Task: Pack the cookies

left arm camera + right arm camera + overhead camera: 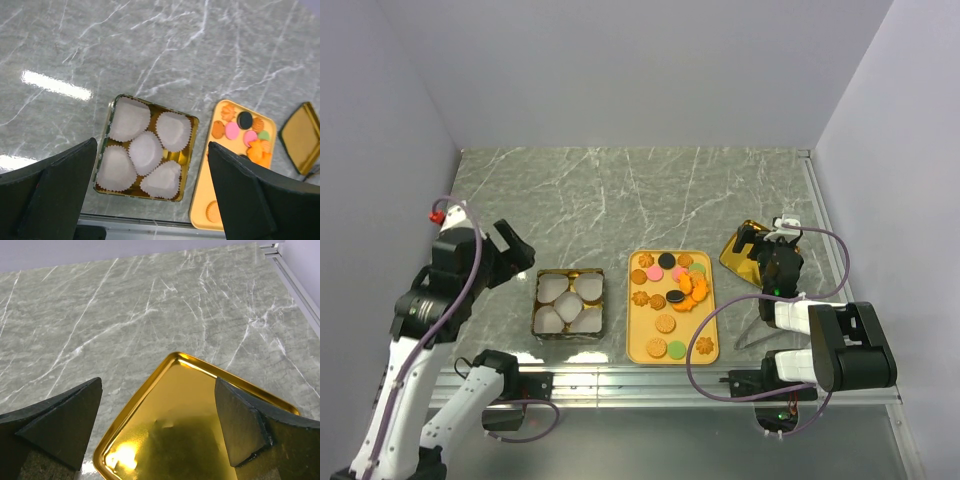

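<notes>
First pick pending: cookies [686, 290] by near edge | left gripper [510, 248], right gripper [765, 245] spread, seemingly empty | next: pinch one, drop into tin [570, 272].

No legible text, labels, brands or numbers in any view. Tin [154, 112], tray [705, 320] and lid [200, 405] show plain surfaces at this resolution. Any marks on the arms are too small to read.
</notes>
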